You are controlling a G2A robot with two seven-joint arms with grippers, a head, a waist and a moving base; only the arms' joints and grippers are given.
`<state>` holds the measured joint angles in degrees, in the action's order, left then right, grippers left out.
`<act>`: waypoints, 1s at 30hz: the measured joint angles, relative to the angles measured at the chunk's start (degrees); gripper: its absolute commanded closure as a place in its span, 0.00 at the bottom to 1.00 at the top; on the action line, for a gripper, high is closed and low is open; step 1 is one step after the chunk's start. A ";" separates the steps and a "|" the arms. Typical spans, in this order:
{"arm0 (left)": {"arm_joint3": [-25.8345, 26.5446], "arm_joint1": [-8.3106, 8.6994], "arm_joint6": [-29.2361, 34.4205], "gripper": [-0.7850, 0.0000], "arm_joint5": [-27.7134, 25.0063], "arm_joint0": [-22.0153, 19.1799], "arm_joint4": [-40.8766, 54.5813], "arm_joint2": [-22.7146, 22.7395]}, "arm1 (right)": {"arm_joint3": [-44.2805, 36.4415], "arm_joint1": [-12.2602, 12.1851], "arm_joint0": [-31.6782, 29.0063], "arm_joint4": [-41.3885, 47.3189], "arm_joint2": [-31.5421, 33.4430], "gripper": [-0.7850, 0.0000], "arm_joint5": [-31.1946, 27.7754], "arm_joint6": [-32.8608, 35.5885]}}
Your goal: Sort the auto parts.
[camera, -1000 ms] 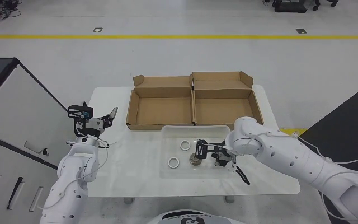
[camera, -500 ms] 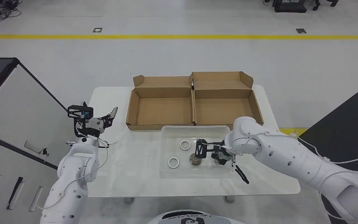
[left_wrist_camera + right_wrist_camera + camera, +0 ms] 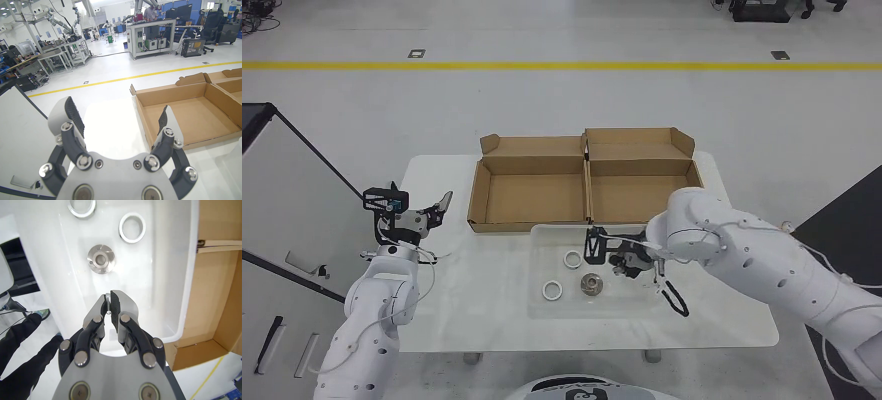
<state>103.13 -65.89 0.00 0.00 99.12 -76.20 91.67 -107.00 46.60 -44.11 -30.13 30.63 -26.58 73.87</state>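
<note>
White tabletop point(image 3: 442, 300) on a pale workshop floor crossed by a yellow line carries two open cardboard boxes side by side along its far edge, the left box point(image 3: 530, 195) and the right box point(image 3: 639, 195) touching each other. Just in front of them sits a white plastic tray point(image 3: 562, 229).

Three auto parts lie on the tray's floor: a metal ring point(image 3: 571, 260) towards the boxes, a second ring point(image 3: 552, 291) nearer the robot, and a flanged metal hub point(image 3: 591, 284) beside them, flat with its bore facing up.

The right gripper point(image 3: 108, 298) hangs over the tray, its jaws drawn narrow and pinching a small threaded bolt point(image 3: 108, 304) between the ribbed pads point(image 3: 115, 303). The bolt is clear of the tray floor, near the hub but not touching it.

The left gripper point(image 3: 121, 113) is over the table's left end, well apart from the tray, with its jaws spread wide and nothing between them.
</note>
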 measured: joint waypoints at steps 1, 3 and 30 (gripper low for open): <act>0.00 0.00 0.00 0.00 0.00 0.00 0.00 0.00 | -0.70 -0.14 0.09 0.95 0.58 1.00 0.07 0.31; 0.00 0.00 0.00 0.00 0.00 0.00 0.00 0.00 | -2.08 -0.40 0.32 3.04 1.81 1.00 0.10 0.79; 0.00 0.00 0.00 0.00 0.00 0.00 0.00 0.00 | 4.58 -1.31 8.60 17.58 6.28 1.00 -11.01 -7.18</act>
<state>103.13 -65.89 0.00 0.00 99.12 -76.20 91.67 -102.42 45.28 -35.51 -12.55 36.91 -37.59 66.69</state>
